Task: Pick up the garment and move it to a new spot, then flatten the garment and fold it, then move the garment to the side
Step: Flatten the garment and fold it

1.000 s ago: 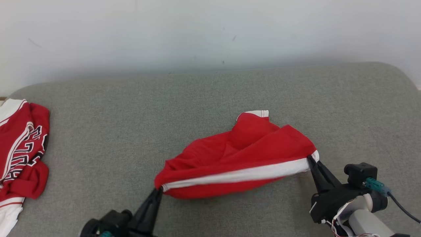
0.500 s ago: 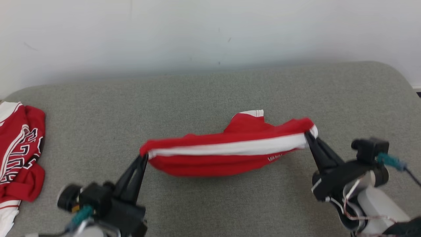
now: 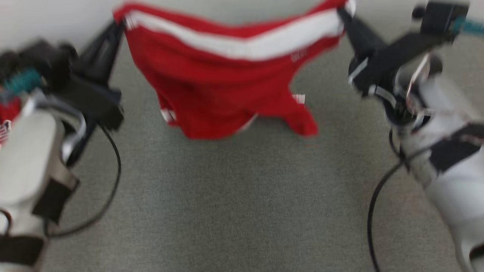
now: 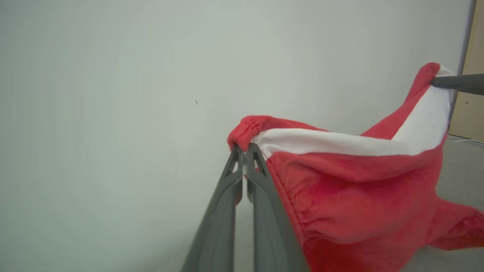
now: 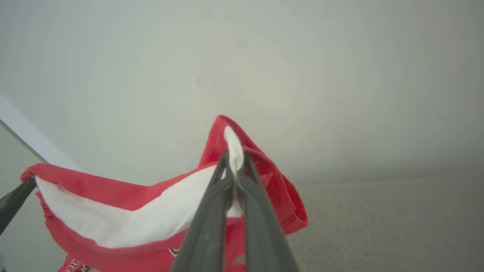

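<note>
You had one red garment (image 3: pixel 227 79) and two pincers over the grey couch (image 3: pixel 242 211). The left pincer (image 3: pixel 120 23) was clamped tight on its left waistband corner and the right pincer (image 3: pixel 341 13) on the right corner, so the cloth hung between them above the couch. Blur hid whether its hem touched the couch. A red scrap (image 3: pixel 9 109) at the couch's left edge was cut off.

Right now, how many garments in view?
2. The red shorts hang between the left gripper and right gripper, each shut on the top edge. A second red garment peeks out at the head view's left edge, mostly hidden behind the left arm.
</note>
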You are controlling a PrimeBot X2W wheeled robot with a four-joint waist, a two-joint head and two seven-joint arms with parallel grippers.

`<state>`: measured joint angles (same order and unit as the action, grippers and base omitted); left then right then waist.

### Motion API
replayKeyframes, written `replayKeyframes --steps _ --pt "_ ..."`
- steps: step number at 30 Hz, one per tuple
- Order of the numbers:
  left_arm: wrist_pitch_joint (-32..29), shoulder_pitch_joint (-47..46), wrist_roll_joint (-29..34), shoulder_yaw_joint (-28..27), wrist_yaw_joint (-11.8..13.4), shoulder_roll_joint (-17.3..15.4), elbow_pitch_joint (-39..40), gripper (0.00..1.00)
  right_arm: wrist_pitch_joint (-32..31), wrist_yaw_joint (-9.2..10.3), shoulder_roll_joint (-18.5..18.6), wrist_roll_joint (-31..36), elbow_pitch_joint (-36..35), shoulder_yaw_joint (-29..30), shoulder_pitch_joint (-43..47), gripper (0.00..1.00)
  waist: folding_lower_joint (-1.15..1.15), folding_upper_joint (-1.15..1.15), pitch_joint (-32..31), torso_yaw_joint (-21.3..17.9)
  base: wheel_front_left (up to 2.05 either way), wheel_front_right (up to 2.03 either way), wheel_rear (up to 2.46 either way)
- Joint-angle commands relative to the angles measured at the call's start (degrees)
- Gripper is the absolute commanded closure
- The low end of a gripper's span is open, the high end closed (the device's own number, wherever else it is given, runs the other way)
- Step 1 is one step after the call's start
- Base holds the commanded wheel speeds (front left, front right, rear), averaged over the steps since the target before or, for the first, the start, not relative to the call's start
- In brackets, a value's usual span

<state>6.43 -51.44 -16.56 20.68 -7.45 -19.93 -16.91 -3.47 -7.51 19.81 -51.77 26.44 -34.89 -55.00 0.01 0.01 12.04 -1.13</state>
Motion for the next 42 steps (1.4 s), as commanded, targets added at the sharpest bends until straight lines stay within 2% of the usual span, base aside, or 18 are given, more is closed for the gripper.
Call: replayKeyframes --steps 1,7,12,18,23,31,37,42 --pt "-0.6 -5.3 -1.8 1.1 0.1 -0.9 -2.1 1.00 -0.6 0.03 -0.6 -1.5 2.9 0.4 -5.4 1.00 -0.01 -0.01 5.9 -0.2 0.00 0.00 0.00" --pt "-1.0 -20.9 -7.5 3.3 0.0 -0.9 -10.9 1.00 -1.1 0.02 -4.1 -5.4 14.2 3.2 -21.4 1.00 -0.01 -0.01 10.5 0.7 0.00 0.00 0.00" --pt "0.3 -33.4 -8.0 6.2 0.0 0.2 -18.1 1.00 0.7 0.02 -6.2 -4.4 22.5 3.9 -32.4 1.00 -0.01 -0.01 13.1 1.4 0.00 0.00 0.00" --pt "4.1 -46.2 -9.1 7.4 0.0 3.7 -24.8 1.00 8.3 0.02 -6.9 -1.3 30.5 6.0 -44.5 1.00 -0.01 -0.01 15.1 2.6 0.00 0.00 0.00" --pt "7.7 -51.8 -9.6 6.2 0.2 7.2 -28.2 1.00 14.8 0.02 -6.2 1.3 31.6 4.8 -49.5 1.00 -0.01 -0.01 17.2 3.8 0.00 0.00 0.00" --pt "8.7 -48.5 -9.5 4.4 0.1 8.8 -28.2 1.00 16.5 0.02 -5.1 0.1 29.7 0.7 -47.5 1.00 -0.01 -0.01 21.7 4.1 0.00 0.00 0.00" --pt "8.7 -39.3 -9.1 3.7 0.0 8.2 -21.9 1.00 14.9 0.02 -3.9 -5.0 24.2 -3.1 -40.1 1.00 -0.01 -0.01 21.7 3.1 0.00 0.00 0.00" --pt "8.8 -28.4 -12.2 4.1 0.0 6.8 -16.6 1.00 14.4 0.02 -0.8 -10.3 17.8 -6.7 -29.9 1.00 -0.01 -0.01 18.4 1.9 0.00 0.00 0.00"
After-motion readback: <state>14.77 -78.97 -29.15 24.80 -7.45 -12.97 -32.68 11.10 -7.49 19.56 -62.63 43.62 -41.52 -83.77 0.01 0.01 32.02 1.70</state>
